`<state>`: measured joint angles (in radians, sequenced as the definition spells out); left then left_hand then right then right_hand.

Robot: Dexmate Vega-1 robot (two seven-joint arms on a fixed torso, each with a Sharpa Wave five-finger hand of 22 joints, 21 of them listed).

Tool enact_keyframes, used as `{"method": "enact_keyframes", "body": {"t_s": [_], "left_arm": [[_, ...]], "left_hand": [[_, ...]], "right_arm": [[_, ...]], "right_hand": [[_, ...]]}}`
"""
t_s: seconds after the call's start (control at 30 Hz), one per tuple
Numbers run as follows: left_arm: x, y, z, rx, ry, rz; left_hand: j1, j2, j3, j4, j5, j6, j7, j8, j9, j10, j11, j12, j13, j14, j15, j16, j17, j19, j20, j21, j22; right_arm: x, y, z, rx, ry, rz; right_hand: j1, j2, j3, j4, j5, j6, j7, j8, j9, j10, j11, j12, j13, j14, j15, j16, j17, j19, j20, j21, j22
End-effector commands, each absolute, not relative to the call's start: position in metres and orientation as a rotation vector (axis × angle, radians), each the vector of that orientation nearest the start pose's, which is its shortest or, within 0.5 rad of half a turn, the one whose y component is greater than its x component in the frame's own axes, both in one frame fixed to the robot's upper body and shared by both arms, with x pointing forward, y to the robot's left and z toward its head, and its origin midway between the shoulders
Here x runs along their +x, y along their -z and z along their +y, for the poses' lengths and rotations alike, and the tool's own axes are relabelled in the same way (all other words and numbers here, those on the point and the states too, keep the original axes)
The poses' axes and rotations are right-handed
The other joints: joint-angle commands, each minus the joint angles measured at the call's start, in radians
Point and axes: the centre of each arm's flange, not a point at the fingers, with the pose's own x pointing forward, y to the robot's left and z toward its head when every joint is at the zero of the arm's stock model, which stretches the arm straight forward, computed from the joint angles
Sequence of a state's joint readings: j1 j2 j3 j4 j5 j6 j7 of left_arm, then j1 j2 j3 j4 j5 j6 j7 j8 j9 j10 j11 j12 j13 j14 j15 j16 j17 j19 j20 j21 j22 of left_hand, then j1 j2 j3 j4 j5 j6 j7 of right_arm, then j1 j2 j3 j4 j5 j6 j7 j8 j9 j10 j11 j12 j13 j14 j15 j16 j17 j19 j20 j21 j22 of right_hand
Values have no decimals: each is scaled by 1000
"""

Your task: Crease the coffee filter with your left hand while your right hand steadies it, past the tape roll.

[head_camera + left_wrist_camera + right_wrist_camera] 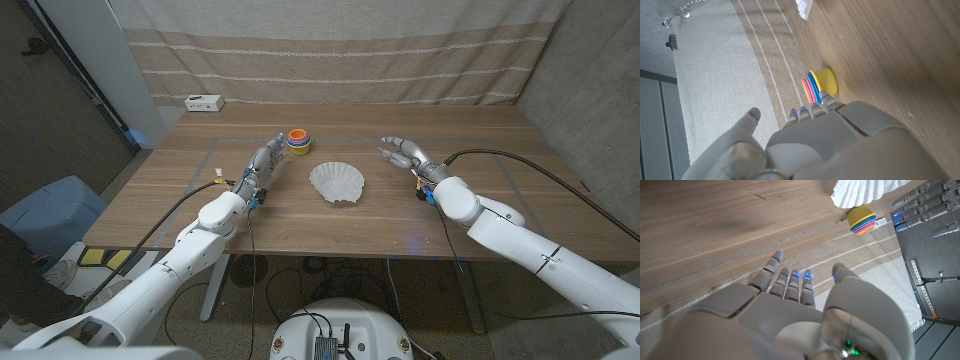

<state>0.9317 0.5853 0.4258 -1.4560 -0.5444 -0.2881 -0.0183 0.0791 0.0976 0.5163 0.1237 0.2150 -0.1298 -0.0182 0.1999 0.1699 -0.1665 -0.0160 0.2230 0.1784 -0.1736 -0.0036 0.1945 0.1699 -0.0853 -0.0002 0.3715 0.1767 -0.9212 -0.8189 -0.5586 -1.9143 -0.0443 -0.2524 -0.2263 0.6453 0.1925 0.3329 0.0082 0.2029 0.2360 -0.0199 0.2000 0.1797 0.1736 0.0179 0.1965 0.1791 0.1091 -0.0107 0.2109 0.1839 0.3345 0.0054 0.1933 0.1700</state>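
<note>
A white fluted coffee filter [337,183] lies on the wooden table [512,185] midway between my two hands; its edge also shows in the left wrist view [804,7] and the right wrist view [867,190]. My left hand [265,160] is to the filter's left, fingers stretched toward the far edge, holding nothing. My right hand [405,153] is to the filter's right, fingers spread and empty. Neither hand touches the filter. I see no tape roll.
A stack of coloured cups [299,141], yellow outermost, stands just beyond my left hand's fingertips, also seen from the wrists [819,85] [863,220]. A small white box [203,102] sits at the table's far left edge, before a striped curtain [340,50].
</note>
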Motion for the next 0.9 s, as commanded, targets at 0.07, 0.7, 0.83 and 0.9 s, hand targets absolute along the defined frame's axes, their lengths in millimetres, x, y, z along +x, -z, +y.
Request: {"method": "enact_keyframes", "body": {"t_s": [0.07, 0.7, 0.83, 0.9], "left_arm": [[610, 60, 248, 152, 312, -616], [613, 74, 229, 138, 368, -608], [615, 73, 225, 142, 383, -601], [617, 72, 222, 148, 396, -595]], "left_hand": [[10, 50, 11, 0, 4, 4, 0, -1, 2, -1, -1, 2, 2, -15, 5, 2, 3, 4, 5, 1, 4], [20, 51, 18, -6, 2, -3, 6, -10, 2, 1, -1, -3, 2, -13, 1, -4, 2, 9, 0, -3, 4], [21, 51, 19, -7, 2, -4, 6, -11, 2, 1, 0, -4, 2, -13, 1, -5, 2, 9, 0, -4, 4], [22, 50, 19, -8, 2, -4, 7, -12, 2, 1, 0, -5, 2, -13, 0, -5, 2, 9, 0, -5, 4]], "right_arm": [[553, 23, -194, -1036, -82, -578], [544, 34, -171, -1204, -121, -549], [544, 35, -168, -1224, -126, -544], [545, 36, -167, -1231, -137, -540]], "right_hand": [[11, -2, 10, -5, -5, 22, -1, 6, 1, 8, -2, 4, 2, 11, -1, 5, 3, 8, 1, 8, 1], [31, -5, 27, -26, -14, 56, -11, 10, 2, 18, -17, 1, 2, 18, -10, 2, 1, 8, -6, 6, 1], [35, -6, 30, -31, -15, 63, -13, 10, 2, 20, -20, 1, 2, 19, -15, 1, 1, 8, -8, 5, 1], [36, -6, 31, -33, -15, 64, -15, 10, 2, 21, -21, 1, 2, 19, -15, 1, 1, 8, -9, 5, 1]]}}
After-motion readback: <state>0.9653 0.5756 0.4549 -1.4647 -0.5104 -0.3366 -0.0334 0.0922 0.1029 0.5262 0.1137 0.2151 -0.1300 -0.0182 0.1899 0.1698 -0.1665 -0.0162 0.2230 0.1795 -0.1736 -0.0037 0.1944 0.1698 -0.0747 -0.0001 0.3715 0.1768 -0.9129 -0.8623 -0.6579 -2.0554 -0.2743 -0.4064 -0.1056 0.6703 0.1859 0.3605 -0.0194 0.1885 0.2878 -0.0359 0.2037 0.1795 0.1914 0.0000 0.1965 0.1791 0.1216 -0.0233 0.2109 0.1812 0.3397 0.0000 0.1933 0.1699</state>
